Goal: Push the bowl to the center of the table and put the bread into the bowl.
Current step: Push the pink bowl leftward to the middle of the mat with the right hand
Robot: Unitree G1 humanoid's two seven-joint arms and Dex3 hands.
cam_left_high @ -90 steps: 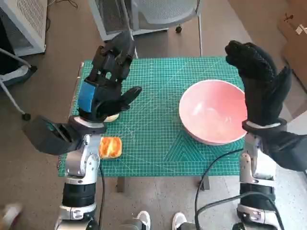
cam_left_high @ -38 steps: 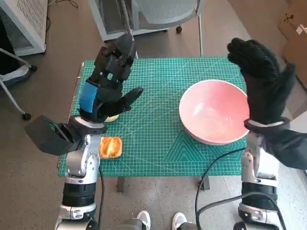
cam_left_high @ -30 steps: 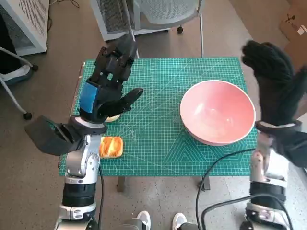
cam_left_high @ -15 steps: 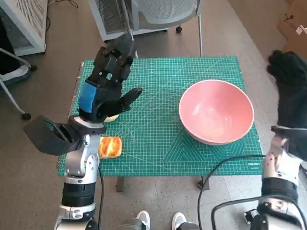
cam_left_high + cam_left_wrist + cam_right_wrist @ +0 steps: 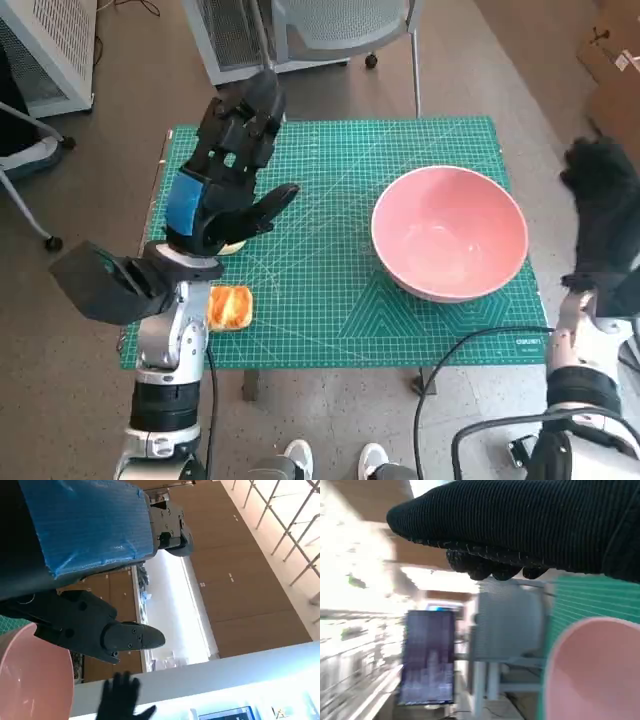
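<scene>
A large pink bowl stands empty on the right half of the green cutting mat. Its rim also shows in the left wrist view and the right wrist view. A golden piece of bread lies at the mat's near left corner. My left hand hovers raised over the mat's left side, fingers spread, holding nothing. My right hand is about level off the table's right edge, apart from the bowl, empty with fingers extended. A pale thing peeks out under the left hand.
A grey office chair stands just beyond the table's far edge. A white cabinet is at the far left, a cardboard box at the far right. Black cables hang at the table's near right corner.
My right hand has swung away from above the bowl's right rim to beyond the table's right edge. The bowl, bread and left hand have stayed put.
</scene>
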